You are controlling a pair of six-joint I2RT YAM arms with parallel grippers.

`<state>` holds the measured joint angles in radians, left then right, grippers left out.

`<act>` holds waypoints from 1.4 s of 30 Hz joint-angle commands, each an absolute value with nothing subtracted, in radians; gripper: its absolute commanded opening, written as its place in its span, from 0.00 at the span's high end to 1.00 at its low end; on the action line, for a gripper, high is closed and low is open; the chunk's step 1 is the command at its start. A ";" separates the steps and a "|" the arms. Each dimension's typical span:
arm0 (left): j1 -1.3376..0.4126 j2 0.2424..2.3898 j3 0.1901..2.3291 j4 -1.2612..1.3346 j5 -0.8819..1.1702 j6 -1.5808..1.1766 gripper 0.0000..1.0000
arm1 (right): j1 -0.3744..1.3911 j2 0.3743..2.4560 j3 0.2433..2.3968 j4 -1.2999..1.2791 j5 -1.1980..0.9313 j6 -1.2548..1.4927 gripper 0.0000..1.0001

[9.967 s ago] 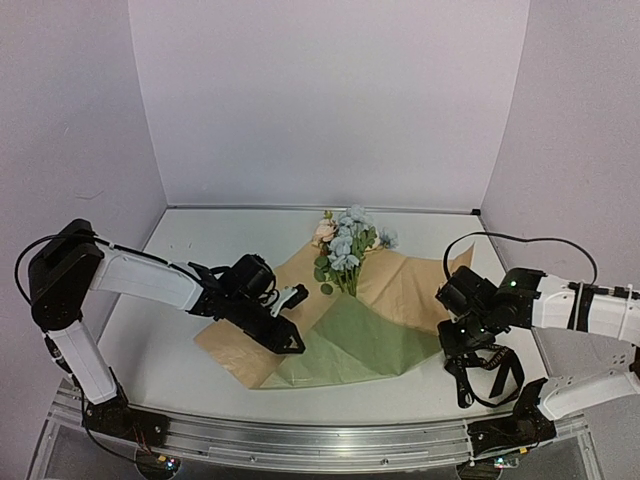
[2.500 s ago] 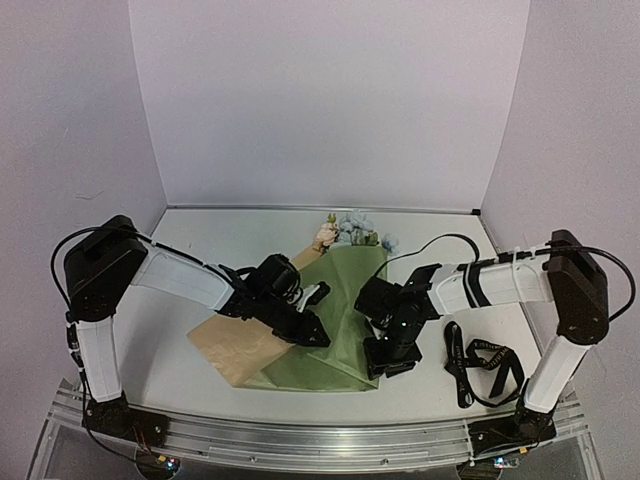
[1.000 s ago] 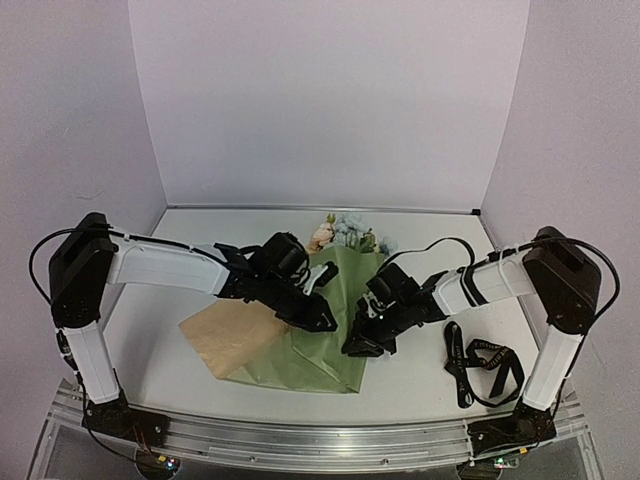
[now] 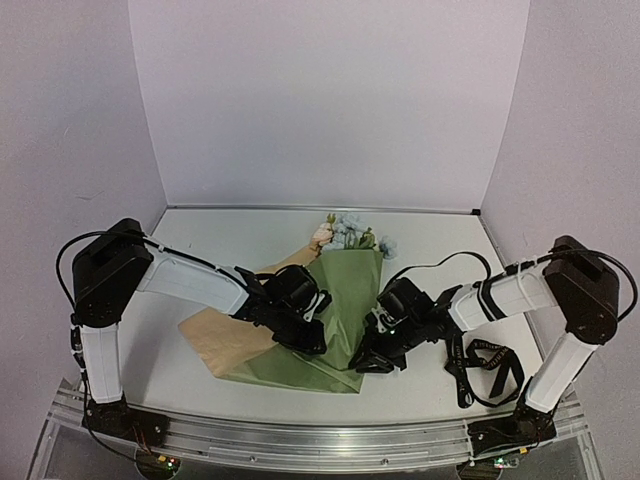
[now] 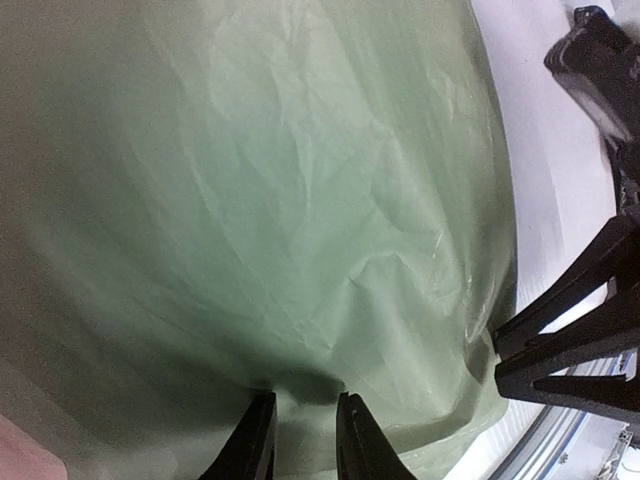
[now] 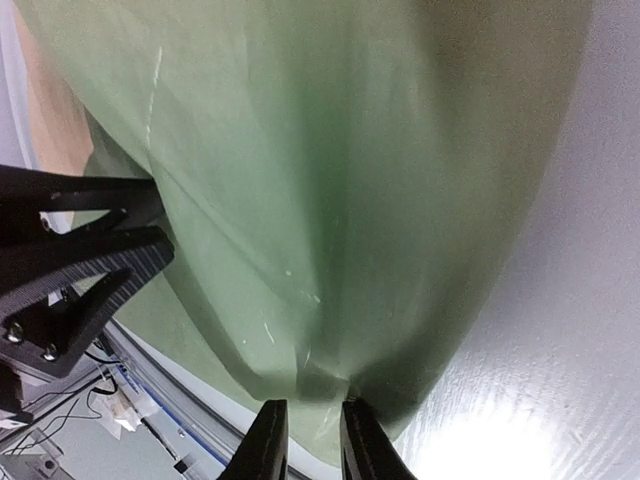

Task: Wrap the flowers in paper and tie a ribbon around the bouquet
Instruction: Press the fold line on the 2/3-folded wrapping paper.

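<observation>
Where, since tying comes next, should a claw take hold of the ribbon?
On the ribbon, probably the long straight stretch nearest the right arm, pinched across its narrow width from straight above. It lies slack and flat on the table, so a side approach would find no edge, and its loops look tangled.

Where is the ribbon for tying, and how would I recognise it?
Start at the white table, at its near right corner, beneath the white-and-black right arm. There a long narrow black fabric ribbon lies in loose loops, apart from the olive-green paper cone. Unlike the rigid arm above it, it is thin, limp and flat on the tabletop.
</observation>
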<state>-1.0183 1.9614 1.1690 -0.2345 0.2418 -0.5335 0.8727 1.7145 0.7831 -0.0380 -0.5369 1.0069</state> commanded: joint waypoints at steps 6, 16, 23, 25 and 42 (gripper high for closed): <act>-1.014 1.970 1.143 -0.244 0.207 -0.540 0.87 | 0.857 1.730 0.741 0.075 -0.485 1.069 0.80; -1.014 1.980 1.143 -0.265 0.204 -0.514 0.92 | 0.712 1.834 0.862 0.105 -0.517 1.112 0.80; -1.011 1.975 1.137 -0.270 0.201 -0.508 0.93 | 0.593 1.919 0.943 0.118 -0.531 1.129 0.80; -1.011 1.973 1.136 -0.271 0.201 -0.507 0.93 | 0.553 1.952 0.984 0.118 -0.542 1.137 0.80; -1.003 1.948 1.126 -0.286 0.187 -0.497 0.93 | 0.302 2.243 1.478 0.024 -0.571 1.214 0.80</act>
